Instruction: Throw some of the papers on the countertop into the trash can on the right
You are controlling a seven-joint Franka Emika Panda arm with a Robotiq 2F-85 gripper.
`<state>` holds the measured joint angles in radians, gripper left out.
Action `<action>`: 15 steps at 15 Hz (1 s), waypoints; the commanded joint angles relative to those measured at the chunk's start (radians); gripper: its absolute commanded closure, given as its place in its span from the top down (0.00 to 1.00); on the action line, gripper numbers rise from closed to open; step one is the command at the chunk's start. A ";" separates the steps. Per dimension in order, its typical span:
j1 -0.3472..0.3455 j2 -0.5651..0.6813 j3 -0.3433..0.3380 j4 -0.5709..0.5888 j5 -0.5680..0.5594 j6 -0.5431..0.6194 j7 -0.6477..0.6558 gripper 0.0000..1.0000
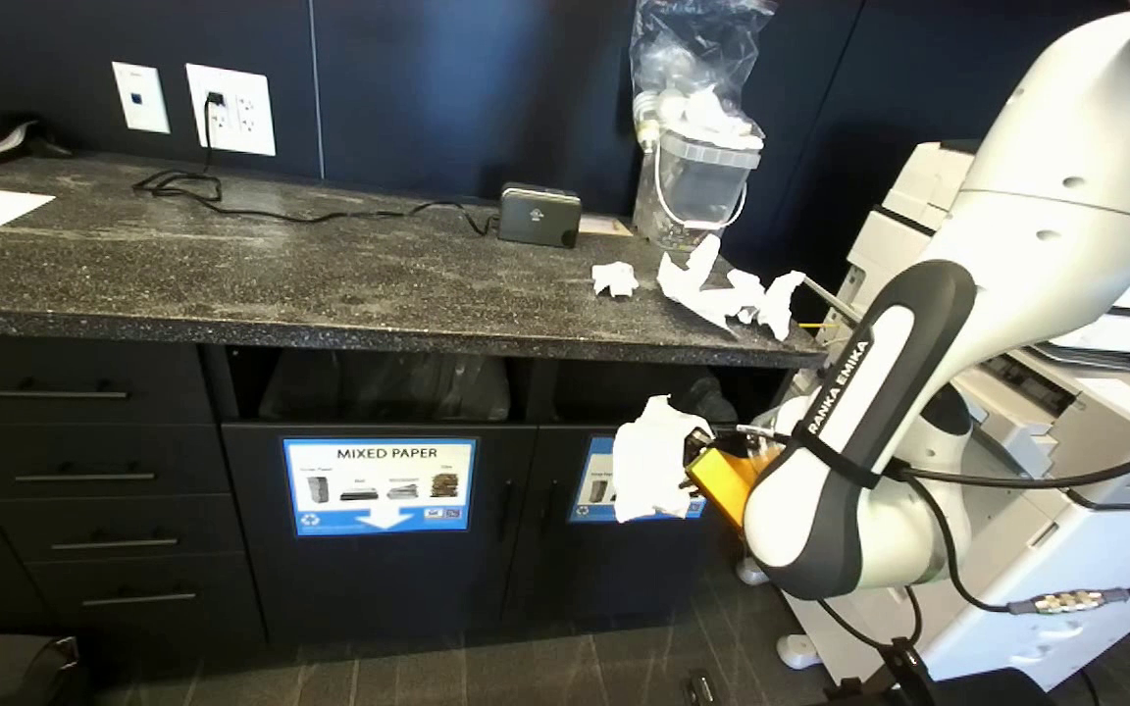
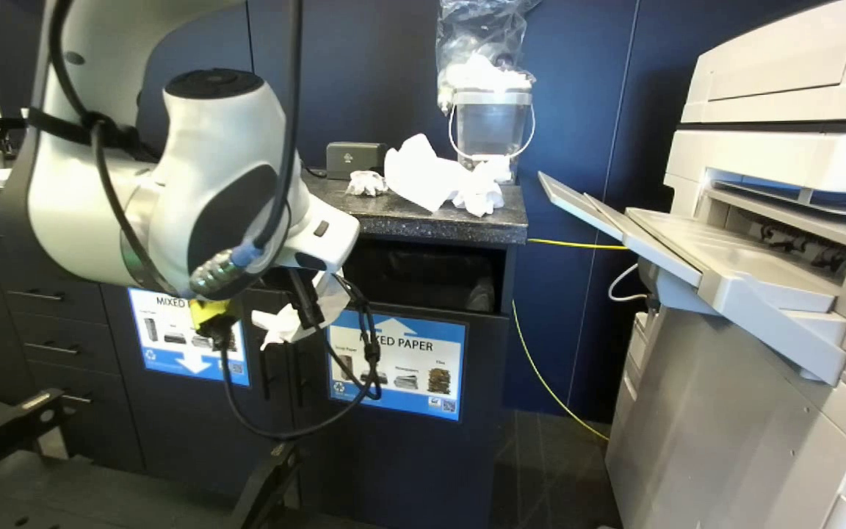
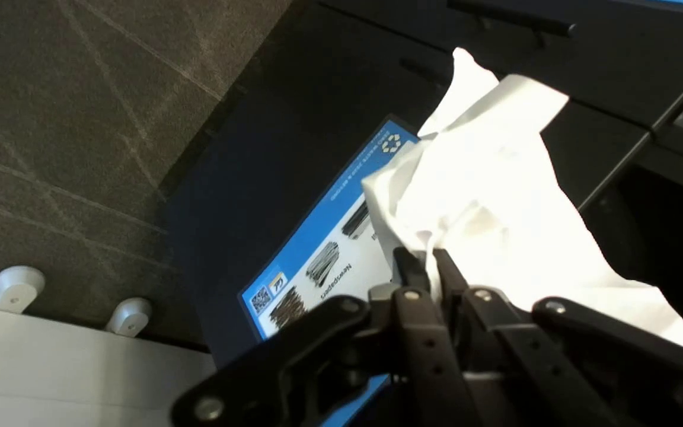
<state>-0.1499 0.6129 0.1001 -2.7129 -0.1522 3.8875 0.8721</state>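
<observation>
Observed the gripper (image 3: 428, 267) nearest, low in the wrist view, with jaws together and clamped on a crumpled white paper (image 3: 495, 184). Saw the held paper spreading past the jaw tips, lower than the countertop (image 1: 281, 265) and in front of the trash can (image 2: 408, 470), partly covering the blue-and-white sign (image 1: 592, 485) in an exterior view. Located the trash can on the right, dark and cabinet-built, with a rectangular slot (image 2: 423, 272) directly above that sign. Found immediately to the left a matching bin (image 1: 379, 579), likewise signed MIXED PAPER. Noted more papers on the right end of the countertop: a small wad (image 1: 614, 279) and, just beside it, a larger sheet (image 1: 688, 284) with another crumpled piece (image 1: 779, 304) close against it. Sighted behind these a small black box (image 1: 539, 218) and a clear bucket (image 1: 707, 191) with a white handle, beneath a clear plastic bag (image 1: 693, 39). Identified on the dark blue wall (image 1: 487, 88), well apart to the left of the bucket, a white outlet plate (image 1: 261, 118) with a black plug (image 1: 215, 100) seated in one socket.
</observation>
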 commanded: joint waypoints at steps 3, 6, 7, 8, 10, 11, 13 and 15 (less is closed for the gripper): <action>0.003 0.020 -0.034 0.147 0.061 -0.121 -0.298 0.09; 0.014 0.014 -0.037 0.225 0.120 -0.172 -0.447 0.09; 0.022 0.017 -0.041 0.252 0.138 -0.175 -0.489 0.09; 0.030 0.025 -0.045 0.282 0.154 -0.175 -0.523 0.09; 0.053 0.045 -0.061 0.341 0.183 -0.174 -0.587 0.09; 0.077 0.068 -0.078 0.381 0.206 -0.168 -0.623 0.09; 0.124 0.111 -0.114 0.447 0.245 -0.153 -0.693 0.09; 0.175 0.174 -0.145 0.517 0.284 -0.144 -0.750 0.09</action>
<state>-0.0525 0.6841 0.0025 -2.3179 0.0674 3.7137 0.2093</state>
